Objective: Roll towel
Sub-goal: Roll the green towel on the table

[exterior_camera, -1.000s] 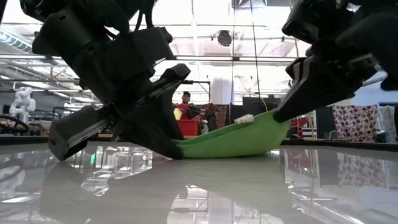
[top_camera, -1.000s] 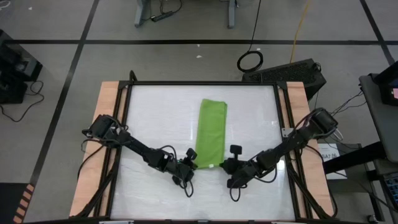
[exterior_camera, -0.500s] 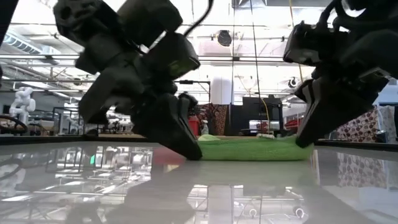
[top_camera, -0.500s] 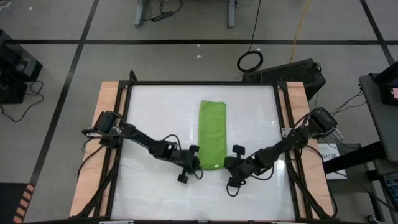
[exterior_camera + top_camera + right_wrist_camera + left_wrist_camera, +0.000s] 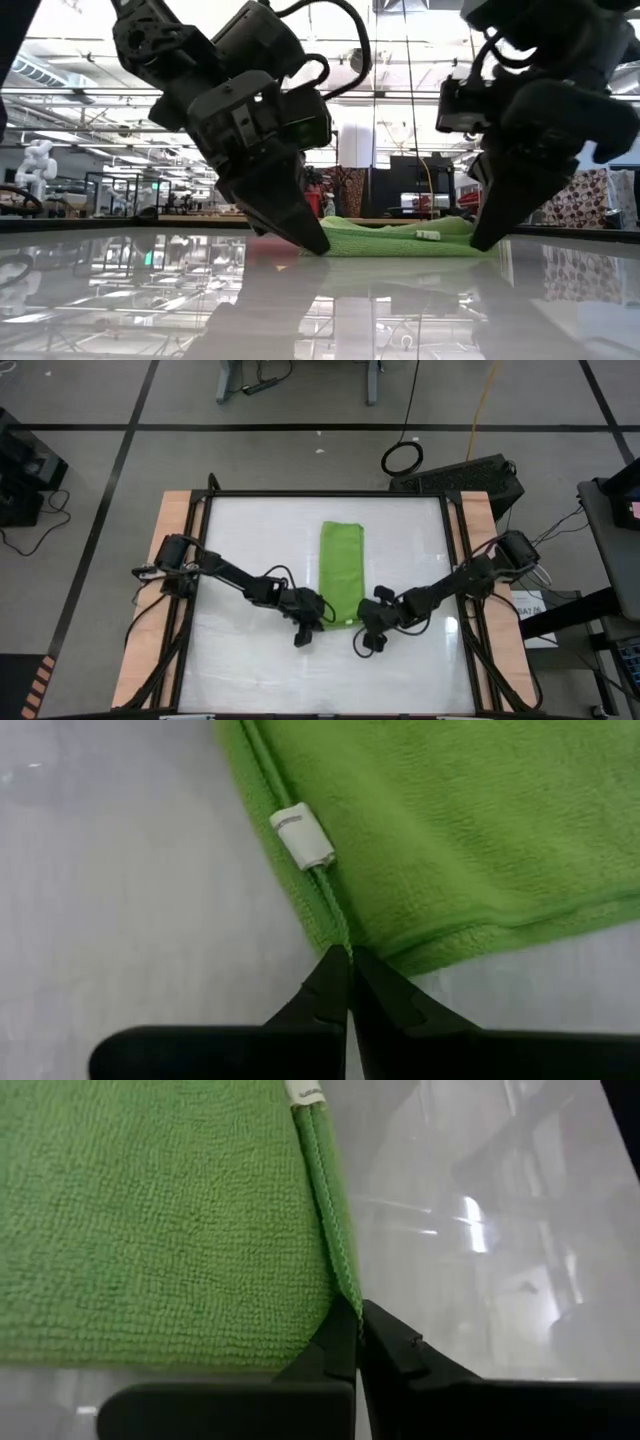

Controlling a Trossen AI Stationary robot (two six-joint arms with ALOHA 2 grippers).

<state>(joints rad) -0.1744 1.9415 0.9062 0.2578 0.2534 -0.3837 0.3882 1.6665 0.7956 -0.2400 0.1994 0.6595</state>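
The lime-green towel [image 5: 340, 565] lies as a long narrow strip on the white table, running from far to near. A small white label [image 5: 303, 835] sits on its near edge. My left gripper [image 5: 320, 616] is shut at the towel's near left corner. My right gripper [image 5: 362, 622] is shut at its near right corner. In the low view both sets of fingertips reach down to the tabletop at the two ends of the towel's near edge [image 5: 400, 242]. My left gripper pinches the very tip of the towel's near left corner [image 5: 347, 1298] between its two fingertips, slanting down from the table's left. The corner and the rest of the cloth lie on the table. My right gripper pinches the near right corner [image 5: 345, 948] by its hem, just short of the label, slanting down from the table's right. The cloth lies flat on the table here too.
Wooden rails [image 5: 170, 560] and a dark frame border the glossy white tabletop [image 5: 260, 530], with bare room on both sides of the towel. A black box [image 5: 470, 475] and cables lie on the floor beyond the far right corner.
The towel's near right corner hung lifted from my right gripper with the near edge sagging; it has come down, and the edge now lies flat on the table. My left gripper has moved toward the table's right and rolled about its axis. My right gripper has moved down toward the table.
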